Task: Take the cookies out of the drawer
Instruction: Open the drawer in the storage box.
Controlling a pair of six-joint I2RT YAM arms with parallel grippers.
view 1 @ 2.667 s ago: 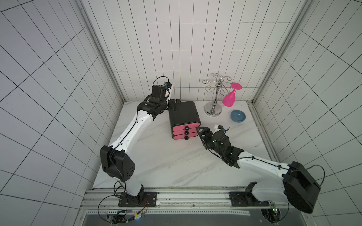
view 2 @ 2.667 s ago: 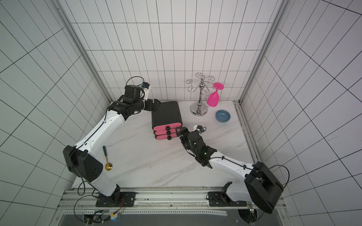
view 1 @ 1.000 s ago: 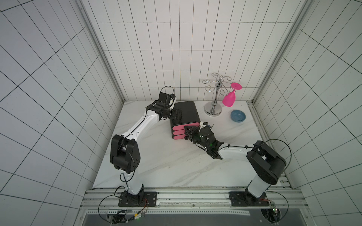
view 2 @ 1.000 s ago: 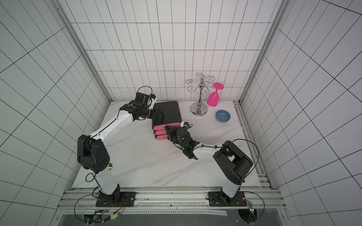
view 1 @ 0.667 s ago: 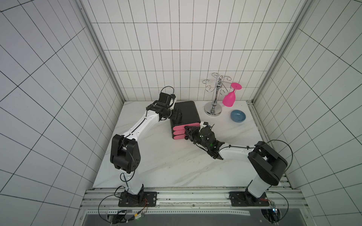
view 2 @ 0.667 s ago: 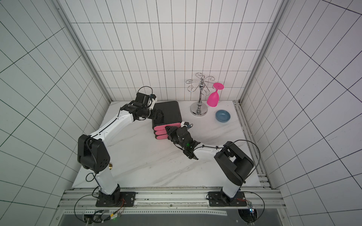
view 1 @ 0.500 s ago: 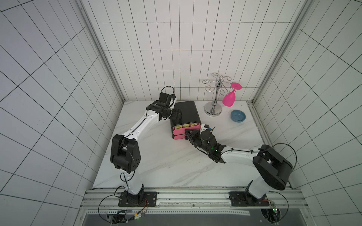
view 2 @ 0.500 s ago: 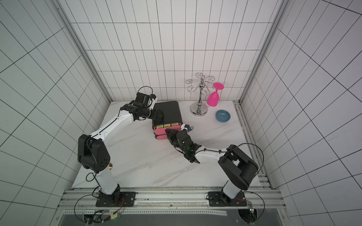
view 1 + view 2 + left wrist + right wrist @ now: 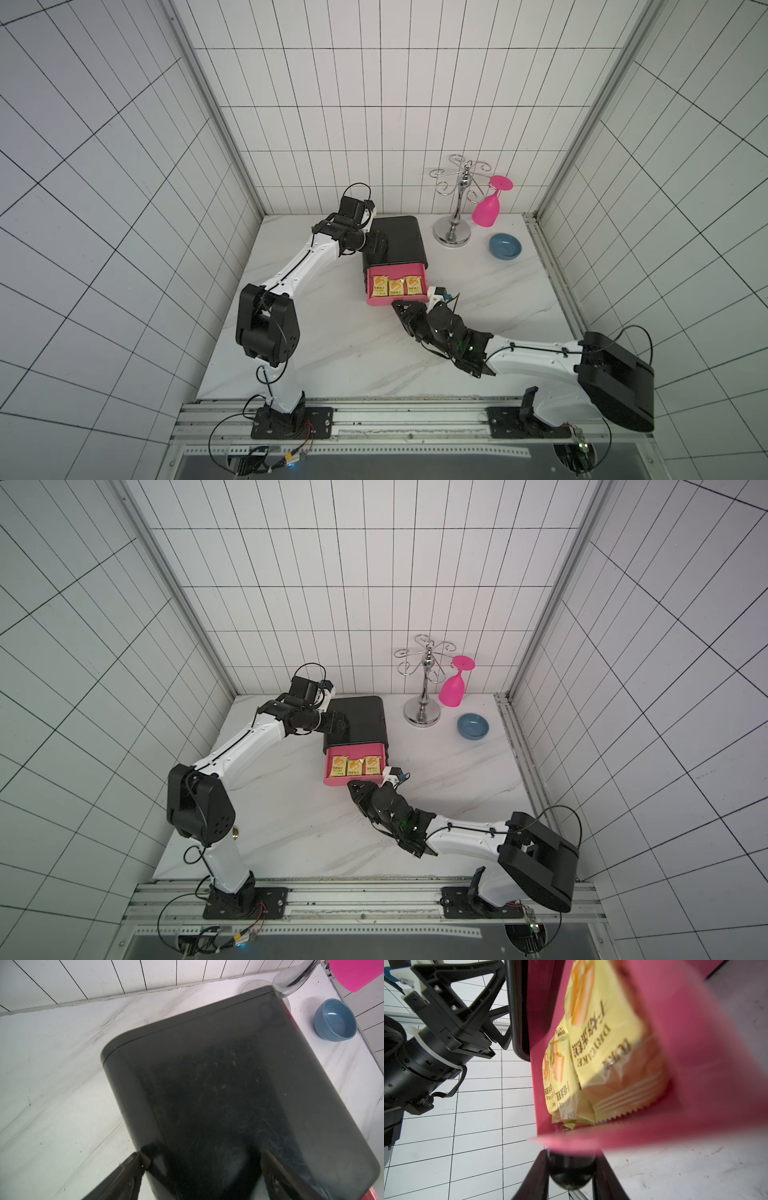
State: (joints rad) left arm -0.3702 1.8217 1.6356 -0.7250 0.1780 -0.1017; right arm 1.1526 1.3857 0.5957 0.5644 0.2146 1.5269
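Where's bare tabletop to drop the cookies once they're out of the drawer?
Widest bare patch: table front-left of the drawer, between the left arm and the right gripper. A smaller one lies right of the drawer, short of the bowl. Crowded: back right, around rack, glass and bowl.

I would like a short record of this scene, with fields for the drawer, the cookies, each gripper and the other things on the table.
drawer: the top pink one of the black cabinet, standing open
cookies: three yellow packets visible in it, side by side
right gripper: shut on the drawer's knob
left gripper: open, at the cabinet's side away from the bowl
other things: blue bowl; pink glass hanging on a silver rack
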